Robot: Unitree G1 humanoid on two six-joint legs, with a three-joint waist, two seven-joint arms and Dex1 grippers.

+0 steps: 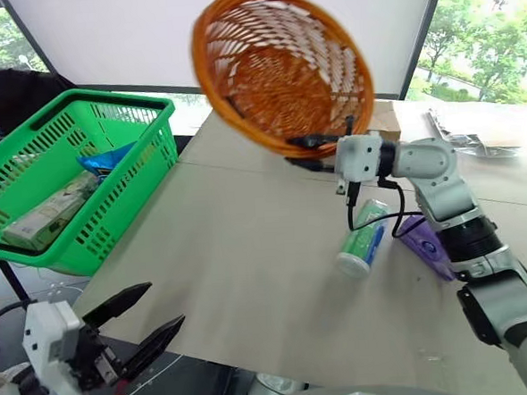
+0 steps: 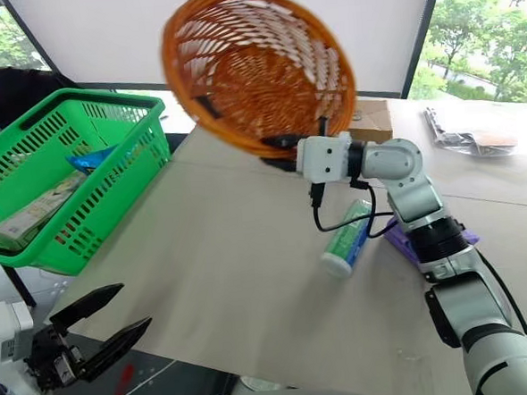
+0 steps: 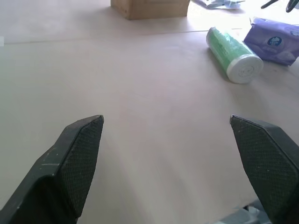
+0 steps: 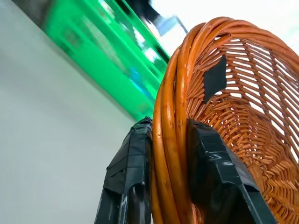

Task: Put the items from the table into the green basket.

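Among items left on counter (image 1: 249,252): bottle (image 1: 363,237), purple pack (image 1: 426,244), both well right of green basket (image 1: 89,128) | basket part-filled | right gripper (image 4: 168,154) clamps orange wicker basket (image 1: 282,66) rim | left gripper (image 1: 142,326) wide, empty

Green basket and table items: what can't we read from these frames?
- green basket: its contents are partly screened by the lattice walls in the eye views; smeared by blur in the right wrist view.
- purple pack: largely behind the right arm.
- bottle: label print too small.
- cardboard box: cut by the left wrist view's edge.
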